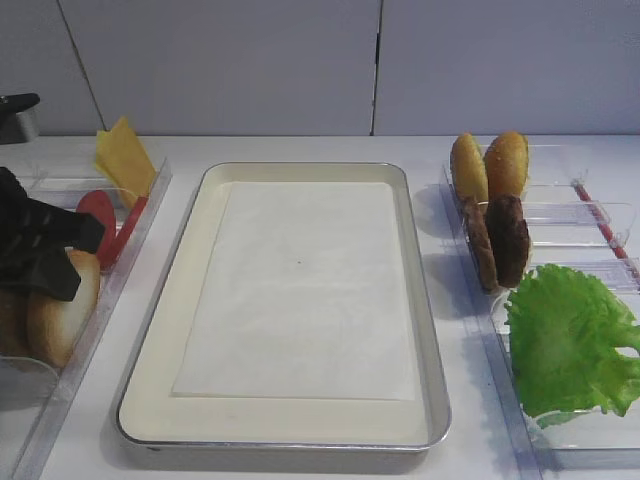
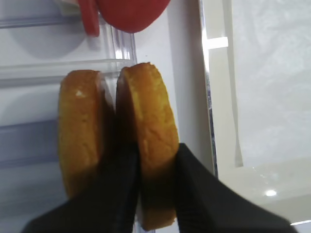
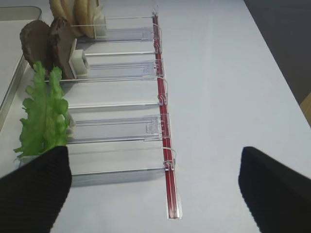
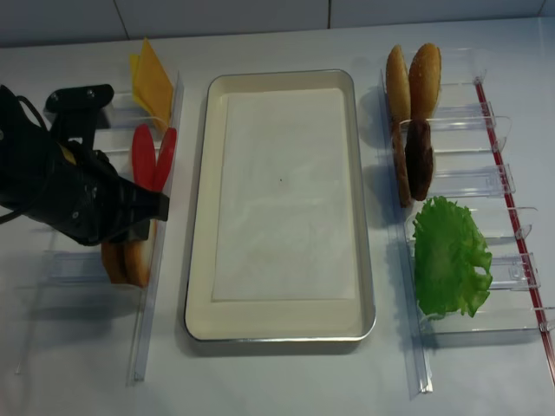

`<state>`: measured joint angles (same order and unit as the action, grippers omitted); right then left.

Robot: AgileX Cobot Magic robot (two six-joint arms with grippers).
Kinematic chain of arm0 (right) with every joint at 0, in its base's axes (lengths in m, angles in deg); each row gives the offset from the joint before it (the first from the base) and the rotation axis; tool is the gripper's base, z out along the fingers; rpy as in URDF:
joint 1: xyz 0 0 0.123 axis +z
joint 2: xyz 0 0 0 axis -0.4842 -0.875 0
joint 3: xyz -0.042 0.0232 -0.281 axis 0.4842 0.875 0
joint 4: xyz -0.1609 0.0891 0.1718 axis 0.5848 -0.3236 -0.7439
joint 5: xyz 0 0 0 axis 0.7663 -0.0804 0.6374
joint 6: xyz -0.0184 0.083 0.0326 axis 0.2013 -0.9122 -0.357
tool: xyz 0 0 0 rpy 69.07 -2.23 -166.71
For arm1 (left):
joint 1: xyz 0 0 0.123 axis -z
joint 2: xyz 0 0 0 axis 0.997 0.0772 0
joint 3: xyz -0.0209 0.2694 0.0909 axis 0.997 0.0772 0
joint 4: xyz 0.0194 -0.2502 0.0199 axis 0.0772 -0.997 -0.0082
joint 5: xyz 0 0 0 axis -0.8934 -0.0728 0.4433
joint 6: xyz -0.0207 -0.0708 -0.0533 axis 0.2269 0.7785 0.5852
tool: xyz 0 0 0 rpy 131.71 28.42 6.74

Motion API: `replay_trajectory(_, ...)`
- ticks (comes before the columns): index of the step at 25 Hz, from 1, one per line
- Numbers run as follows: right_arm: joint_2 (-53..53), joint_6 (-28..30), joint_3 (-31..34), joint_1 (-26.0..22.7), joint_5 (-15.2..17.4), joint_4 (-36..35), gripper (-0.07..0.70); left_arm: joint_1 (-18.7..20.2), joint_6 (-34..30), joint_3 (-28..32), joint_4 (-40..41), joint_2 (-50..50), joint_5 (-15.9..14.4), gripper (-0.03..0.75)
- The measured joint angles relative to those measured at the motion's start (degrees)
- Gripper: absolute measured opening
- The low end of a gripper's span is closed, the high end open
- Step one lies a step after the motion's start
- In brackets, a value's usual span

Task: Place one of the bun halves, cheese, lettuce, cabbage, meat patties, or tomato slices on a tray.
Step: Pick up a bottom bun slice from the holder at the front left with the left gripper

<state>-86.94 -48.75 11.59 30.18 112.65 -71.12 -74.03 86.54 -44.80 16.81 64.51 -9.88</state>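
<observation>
Two black fingers [image 2: 189, 194] of the left gripper [image 2: 155, 194] are clamped tight on one of the bun halves [image 2: 148, 136], standing on edge at lower centre of the wrist view. Beside it, right of frame, lies the tray [image 2: 209, 97]. The right gripper [image 3: 155, 189] hangs wide open, holding nothing.

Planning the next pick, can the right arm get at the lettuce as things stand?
Probably yes. The right gripper hovers open beside the lettuce, which stands at the near end of its bin with nothing over it. The meat patties sit a compartment further on.
</observation>
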Motion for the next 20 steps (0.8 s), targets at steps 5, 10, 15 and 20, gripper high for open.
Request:
replay_trajectory(5, 0.00, 0.00, 0.00, 0.00, 0.00, 0.00, 0.692, 0.00, 0.02, -2.73, 0.21, 0.22, -3.11, 0.159)
replay_trajectory(10, 0.00, 0.00, 0.00, 0.00, 0.00, 0.00, 0.692, 0.00, 0.66, -3.84, 0.58, 0.22, -4.95, 0.159)
replay_trajectory(15, 0.00, 0.00, 0.00, 0.00, 0.00, 0.00, 0.692, 0.00, 0.66, -5.63, 0.69, 0.22, -6.82, 0.159)
replay_trajectory(20, 0.00, 0.00, 0.00, 0.00, 0.00, 0.00, 0.692, 0.00, 0.66, -8.70, 0.07, 0.22, -9.66, 0.149)
